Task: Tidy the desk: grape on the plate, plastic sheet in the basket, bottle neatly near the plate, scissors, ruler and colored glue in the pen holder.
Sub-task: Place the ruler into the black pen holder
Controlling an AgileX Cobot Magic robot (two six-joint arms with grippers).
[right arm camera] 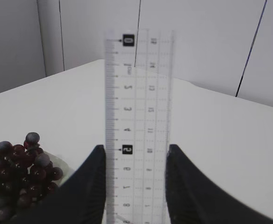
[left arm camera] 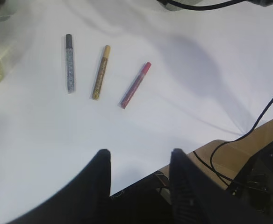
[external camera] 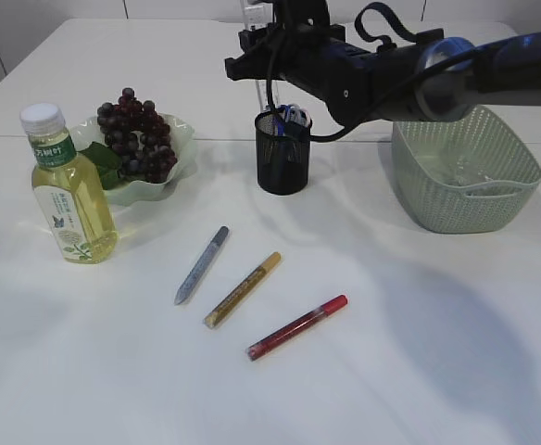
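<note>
We see the right pincer (right arm camera: 134, 186) closed across the width of the clear ruler (right arm camera: 139, 116), which stands upright between its two fingers and rises well above them. In the exterior view the right arm reaches across the middle, and the ruler (external camera: 252, 23) sits above and slightly left of the black pen holder (external camera: 283, 153), which already holds the scissors (external camera: 294, 116). We judge the step in hand to be lowering the ruler into the holder: we would keep it vertical, centre its lower end over the free part of the opening beside the scissors, descend until the end is well inside the mesh, and only then release, lest the holder tip.

The left pincer (left arm camera: 139, 161) hangs about half open and empty, high over the near edge of the desk (left arm camera: 197, 74). Ahead of it lie the three glue pens, silver (left arm camera: 69, 63), gold (left arm camera: 101, 72) and red (left arm camera: 135, 85), apart from one another and awaiting their turn.
</note>
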